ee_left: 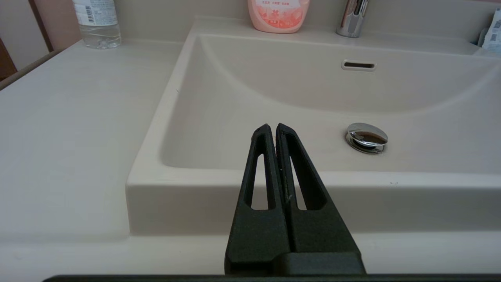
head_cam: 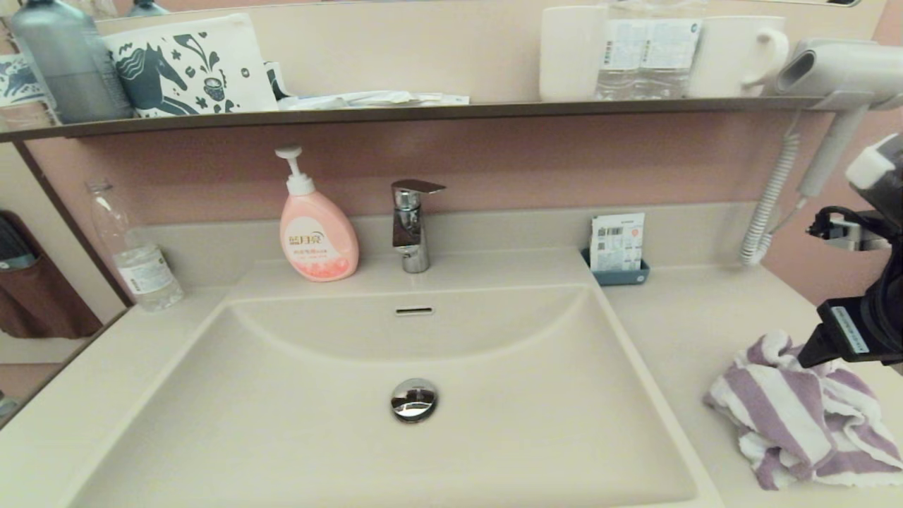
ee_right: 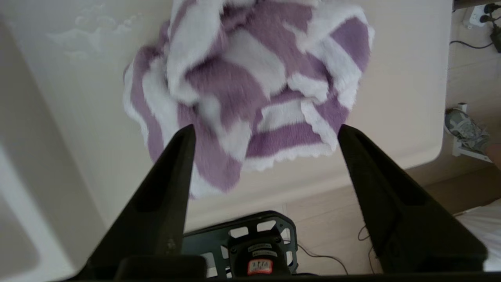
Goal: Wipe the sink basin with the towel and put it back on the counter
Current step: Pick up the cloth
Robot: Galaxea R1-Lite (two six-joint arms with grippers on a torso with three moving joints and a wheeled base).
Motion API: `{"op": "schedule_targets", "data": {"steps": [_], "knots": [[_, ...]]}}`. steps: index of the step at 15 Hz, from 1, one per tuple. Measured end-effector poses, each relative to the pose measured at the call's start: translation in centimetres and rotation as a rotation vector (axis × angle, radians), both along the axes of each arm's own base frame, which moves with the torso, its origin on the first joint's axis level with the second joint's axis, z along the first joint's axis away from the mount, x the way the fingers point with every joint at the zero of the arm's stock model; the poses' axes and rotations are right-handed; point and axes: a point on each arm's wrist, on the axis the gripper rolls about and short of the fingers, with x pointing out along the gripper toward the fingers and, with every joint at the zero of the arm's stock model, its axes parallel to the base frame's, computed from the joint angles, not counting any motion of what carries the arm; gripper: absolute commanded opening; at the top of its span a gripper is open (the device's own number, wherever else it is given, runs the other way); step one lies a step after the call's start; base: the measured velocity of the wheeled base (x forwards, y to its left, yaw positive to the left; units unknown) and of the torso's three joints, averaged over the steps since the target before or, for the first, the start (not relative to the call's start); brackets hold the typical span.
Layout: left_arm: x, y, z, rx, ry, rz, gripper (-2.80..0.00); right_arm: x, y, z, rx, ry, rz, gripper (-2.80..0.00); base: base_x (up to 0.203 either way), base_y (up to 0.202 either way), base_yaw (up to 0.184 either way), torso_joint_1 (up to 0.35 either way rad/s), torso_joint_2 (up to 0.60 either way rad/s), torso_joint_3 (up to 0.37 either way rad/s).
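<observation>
My right gripper (ee_right: 264, 131), jaws wide, hovers over the towel (head_cam: 804, 413) at the basin's (head_cam: 282, 423) three o'clock; I should descend centred, pinching a thick fold.

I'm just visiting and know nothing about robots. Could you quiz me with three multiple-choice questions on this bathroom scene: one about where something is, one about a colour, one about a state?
1. Where does the towel lie?
A. in the basin
B. on the counter right of the basin
C. on the shelf

2. What colour is the soap bottle?
A. pink
B. green
C. black

3. How are the right gripper fingers?
A. shut on the towel
B. shut, empty
C. open

Answers:
1 B: it sits crumpled on the flat top.
2 A: pink body, white pump.
3 C: the fingers stand wide apart above the towel.
</observation>
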Motion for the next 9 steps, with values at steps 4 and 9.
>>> {"op": "schedule_targets", "data": {"steps": [4, 9], "knots": [[0.0, 0.0, 0.0, 0.000, 0.000, 0.000, -2.80, 1.8, 1.1, -1.6, -0.046, 0.046, 0.017, 0.00, 0.000, 0.000, 0.000, 0.000, 0.00, 0.000], [0.0, 0.0, 0.0, 0.000, 0.000, 0.000, -2.80, 3.0, 0.9, -3.8, -0.096, 0.090, -0.009, 0.00, 0.000, 0.000, 0.000, 0.000, 0.00, 0.000]]}}
